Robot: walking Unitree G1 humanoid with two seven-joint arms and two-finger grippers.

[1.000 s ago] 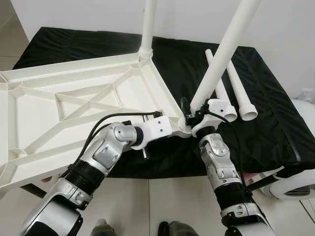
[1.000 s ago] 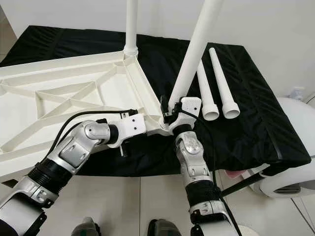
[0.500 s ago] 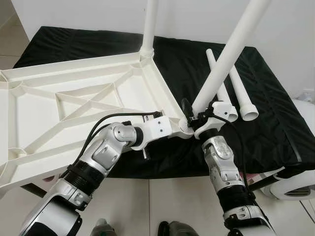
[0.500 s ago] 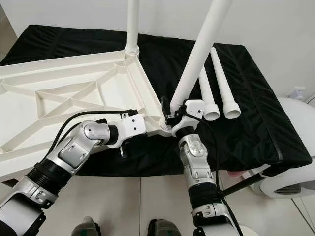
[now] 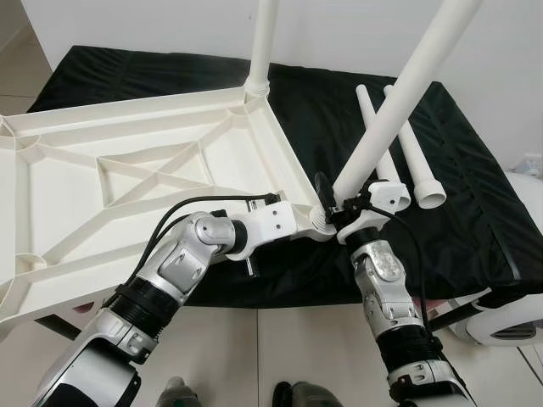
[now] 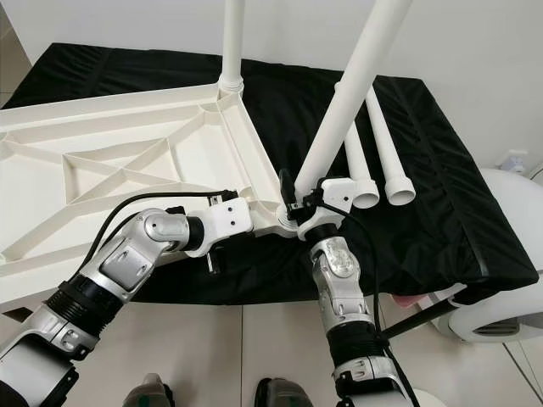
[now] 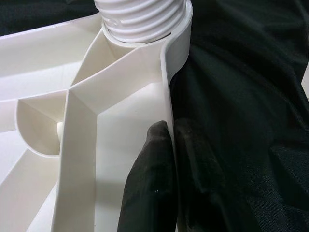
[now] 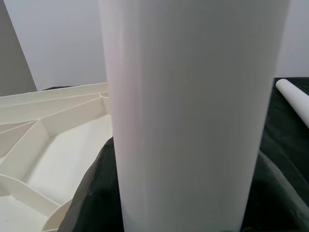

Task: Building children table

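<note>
— Where did the build stand when you logged it?

— About halfway, by my reading. The tabletop (image 5: 127,178) lay upside down, ribs up, partly on the black-covered bench (image 5: 475,203). One leg (image 5: 261,42) stood upright in the far corner socket. A second leg (image 5: 399,102) sat at the near corner socket (image 7: 145,19), leaning and not yet plumb, so I judged it only partly screwed in.

— And the tools?

— My left tool (image 7: 166,159) was pinching the tabletop's rim just beside that socket, one finger each side of the wall. My right tool (image 6: 307,202) was clamped round the base of the leaning leg.

— What was left?

— Seating that leg, then the two spare legs (image 5: 407,161) lying side by side on the bench. I couldn't tell the state of the other corners.
</note>
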